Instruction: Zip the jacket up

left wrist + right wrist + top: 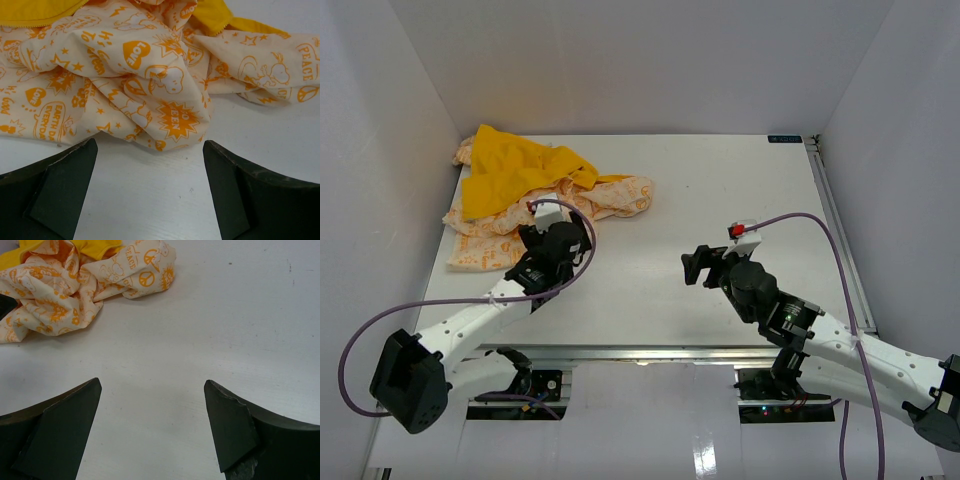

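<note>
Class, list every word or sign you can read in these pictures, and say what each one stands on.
"LOVE": orange heart on the jacket.
"PEACE": jacket print.
"EARTH DA", "EVERYDA": jacket print, ends lost in a crease.
Peace sign: jacket print.
Label on the table, far edge: too small to read.

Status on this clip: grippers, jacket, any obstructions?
Left gripper open, just short of the jacket, empty. Right gripper open over the table, well away. Jacket crumpled far left, yellow lining showing. Nothing in the way.
</note>
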Robot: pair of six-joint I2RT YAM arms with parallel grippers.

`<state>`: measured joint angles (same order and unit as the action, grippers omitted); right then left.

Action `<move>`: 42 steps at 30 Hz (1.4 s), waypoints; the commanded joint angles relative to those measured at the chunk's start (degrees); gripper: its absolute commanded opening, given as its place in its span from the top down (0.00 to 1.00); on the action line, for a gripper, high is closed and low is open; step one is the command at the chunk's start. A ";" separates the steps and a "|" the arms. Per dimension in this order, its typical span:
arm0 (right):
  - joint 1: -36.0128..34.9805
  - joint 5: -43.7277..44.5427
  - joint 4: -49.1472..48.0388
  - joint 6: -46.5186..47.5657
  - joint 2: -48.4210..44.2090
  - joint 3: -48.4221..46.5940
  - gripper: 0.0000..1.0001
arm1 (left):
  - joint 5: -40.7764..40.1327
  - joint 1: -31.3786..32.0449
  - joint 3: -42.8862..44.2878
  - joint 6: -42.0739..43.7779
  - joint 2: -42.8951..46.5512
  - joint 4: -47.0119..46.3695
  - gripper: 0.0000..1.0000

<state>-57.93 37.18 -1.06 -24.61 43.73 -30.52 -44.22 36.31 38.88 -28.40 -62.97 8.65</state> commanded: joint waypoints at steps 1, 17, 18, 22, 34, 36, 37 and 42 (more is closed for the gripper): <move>-0.24 0.61 -2.73 -1.30 0.21 -0.32 0.10 | 9.38 -7.49 -1.65 0.19 -0.70 -3.01 0.02; -0.25 -2.18 -2.55 -1.67 1.10 -1.12 0.10 | 32.70 -20.02 -0.73 2.00 -19.77 -13.08 0.78; -0.25 -2.05 -2.61 -1.67 1.17 -1.12 0.10 | 36.59 -19.75 -0.59 1.74 -19.38 -13.34 0.88; -0.25 -1.82 -2.49 -1.76 1.56 -1.43 0.10 | 46.76 -14.47 1.25 -3.20 -16.34 -15.77 1.00; -0.23 1.39 -2.05 -1.83 0.78 -1.21 0.10 | 57.46 5.30 37.75 -9.40 -40.42 -15.73 0.35; -0.25 1.56 -1.53 -2.20 0.60 -1.27 0.10 | 54.46 5.27 43.47 -6.58 -40.34 -8.20 0.25; -0.20 1.58 -1.24 -2.39 0.46 -1.35 0.10 | 52.81 5.21 44.26 -5.31 -38.23 -6.12 0.21; -0.17 2.16 -0.28 -3.32 -0.72 -1.23 0.10 | 45.47 3.66 38.29 -1.85 -26.21 -0.17 0.13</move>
<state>-57.93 36.65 -0.90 -26.28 44.52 -30.55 6.94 41.56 79.50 -33.92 -101.55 0.77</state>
